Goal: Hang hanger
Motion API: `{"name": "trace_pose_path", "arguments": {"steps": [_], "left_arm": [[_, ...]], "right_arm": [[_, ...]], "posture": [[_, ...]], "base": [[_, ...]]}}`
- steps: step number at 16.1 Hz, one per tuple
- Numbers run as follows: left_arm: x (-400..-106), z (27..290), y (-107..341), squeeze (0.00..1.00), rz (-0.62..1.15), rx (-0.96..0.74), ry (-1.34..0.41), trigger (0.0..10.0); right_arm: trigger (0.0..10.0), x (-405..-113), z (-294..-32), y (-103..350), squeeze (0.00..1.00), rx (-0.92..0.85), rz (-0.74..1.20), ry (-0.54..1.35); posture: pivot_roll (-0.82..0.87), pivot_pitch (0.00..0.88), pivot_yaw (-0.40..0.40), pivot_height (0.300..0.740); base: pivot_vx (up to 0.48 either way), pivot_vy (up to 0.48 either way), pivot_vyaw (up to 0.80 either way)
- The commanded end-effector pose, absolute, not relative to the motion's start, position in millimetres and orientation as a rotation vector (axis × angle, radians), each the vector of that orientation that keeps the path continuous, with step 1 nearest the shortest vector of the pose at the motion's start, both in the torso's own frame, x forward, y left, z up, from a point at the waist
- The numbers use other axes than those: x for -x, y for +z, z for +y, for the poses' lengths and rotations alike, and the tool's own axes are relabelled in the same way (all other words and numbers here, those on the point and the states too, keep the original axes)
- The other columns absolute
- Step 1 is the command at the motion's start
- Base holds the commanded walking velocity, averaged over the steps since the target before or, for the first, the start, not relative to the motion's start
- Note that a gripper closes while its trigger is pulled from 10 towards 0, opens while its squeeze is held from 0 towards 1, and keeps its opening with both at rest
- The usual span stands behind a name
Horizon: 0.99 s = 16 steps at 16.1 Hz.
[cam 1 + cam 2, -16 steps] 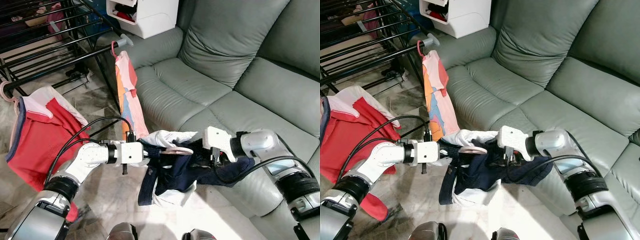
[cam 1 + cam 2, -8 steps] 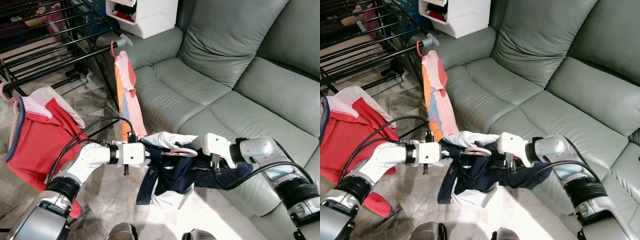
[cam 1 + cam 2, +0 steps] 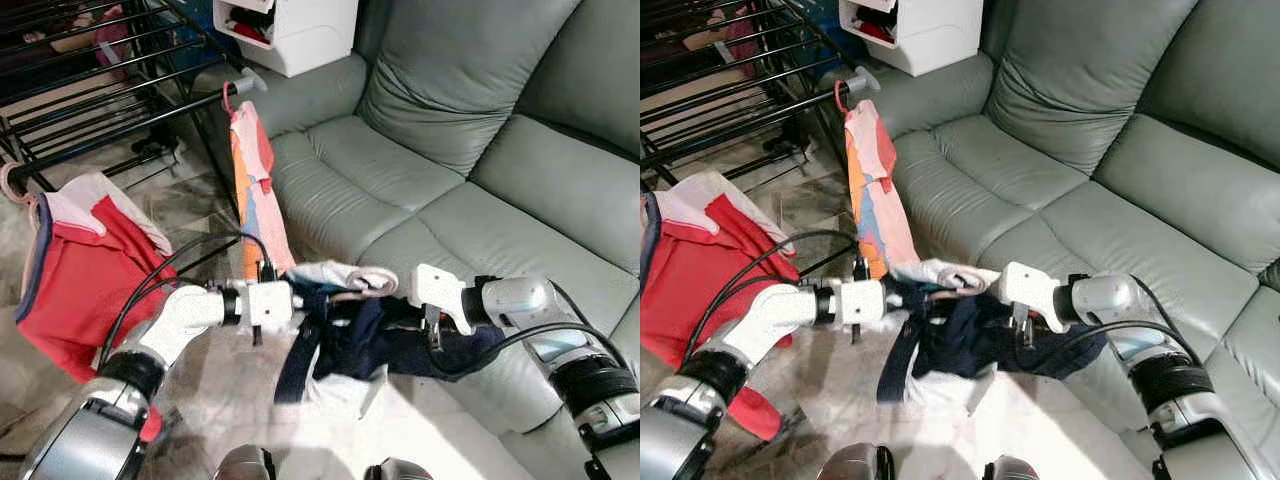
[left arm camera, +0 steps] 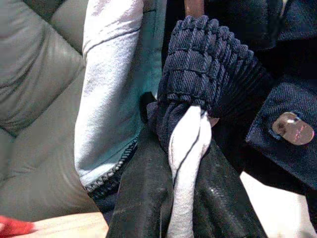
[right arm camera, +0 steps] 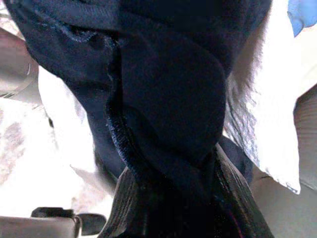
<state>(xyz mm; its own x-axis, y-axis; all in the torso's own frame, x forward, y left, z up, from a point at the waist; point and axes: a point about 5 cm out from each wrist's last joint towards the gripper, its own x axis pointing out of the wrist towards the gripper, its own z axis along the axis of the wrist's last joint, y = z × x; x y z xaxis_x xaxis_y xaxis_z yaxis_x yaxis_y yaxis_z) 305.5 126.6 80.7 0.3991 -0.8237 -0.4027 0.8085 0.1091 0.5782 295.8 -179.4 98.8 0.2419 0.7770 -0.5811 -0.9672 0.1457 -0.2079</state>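
Centrally, we note the hanger, its pinkish hook looped over a bundled navy-and-white garment held in the air between both arms, in front of the grey sofa; the hanger's body is buried in cloth, and we cannot trace it. From the head views, the left gripper enters the bundle from the robot's left and the right gripper from its right; fabric hides the fingertips of both. The left wrist view adds what the head views lack: the black fingers clamp a twist of white and navy cloth, with a ribbed cuff and a metal button beside it. The right wrist view shows its fingers pinched on a dark navy fold; white lining lies beside it. Outward, a black drying rack stands at the robot's left; an orange patterned garment hangs from its end rail; a red garment hangs nearer the left arm; a white cabinet sits behind.
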Motion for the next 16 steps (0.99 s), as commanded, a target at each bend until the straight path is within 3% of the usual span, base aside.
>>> {"name": "trace_pose_path", "arguments": {"steps": [1,6,9,10,11,12,13,16], "left_arm": [[-317.5,126.0,99.2,0.00,-0.122,-0.825,-1.102,0.0],[-334.2,127.0,116.4,0.00,-0.221,-0.852,-0.894,0.0],[-340.9,127.5,122.8,0.00,-0.249,-0.871,-0.819,0.0],[-342.2,126.9,122.1,0.00,-0.242,-0.869,-0.812,2.7],[-341.7,125.6,118.3,0.00,-0.220,-0.855,-0.827,10.0],[-341.5,125.3,117.4,0.94,-0.215,-0.854,-0.833,10.0],[-340.4,124.1,116.0,1.00,-0.216,-0.856,-0.844,10.0],[-333.2,124.8,109.6,1.00,-0.243,-0.904,-0.888,10.0]], "right_arm": [[0.0,-295.7,-176.7,99.4,0.00,0.589,0.351,1.303],[0.0,-303.9,-180.2,102.4,0.00,0.605,0.251,1.114],[0.0,-299.3,-181.1,104.2,0.00,0.553,0.232,1.101],[0.0,-297.2,-182.1,103.0,0.00,0.550,0.233,1.100],[0.0,-294.6,-182.6,100.8,0.00,0.546,0.236,1.097],[0.0,-294.2,-182.7,100.2,0.00,0.544,0.238,1.096],[0.0,-293.9,-182.6,99.3,0.00,0.546,0.237,1.092],[0.0,-294.6,-184.5,91.4,0.00,0.558,0.271,1.024]], "posture": [[-0.09,0.022,0.049,0.740],[-0.10,0.026,0.042,0.740],[-0.11,0.032,0.045,0.740],[-0.11,0.032,0.045,0.740],[-0.11,0.032,0.047,0.740],[-0.11,0.032,0.047,0.740],[-0.11,0.032,0.047,0.740],[-0.10,0.034,0.046,0.740]], "base": [[0.000,0.000,0.00],[0.000,0.000,0.00],[0.000,0.000,0.00],[0.000,0.000,0.00],[0.000,0.000,0.00],[0.000,0.000,0.00],[0.000,0.000,0.00],[0.000,0.000,0.00]]}}
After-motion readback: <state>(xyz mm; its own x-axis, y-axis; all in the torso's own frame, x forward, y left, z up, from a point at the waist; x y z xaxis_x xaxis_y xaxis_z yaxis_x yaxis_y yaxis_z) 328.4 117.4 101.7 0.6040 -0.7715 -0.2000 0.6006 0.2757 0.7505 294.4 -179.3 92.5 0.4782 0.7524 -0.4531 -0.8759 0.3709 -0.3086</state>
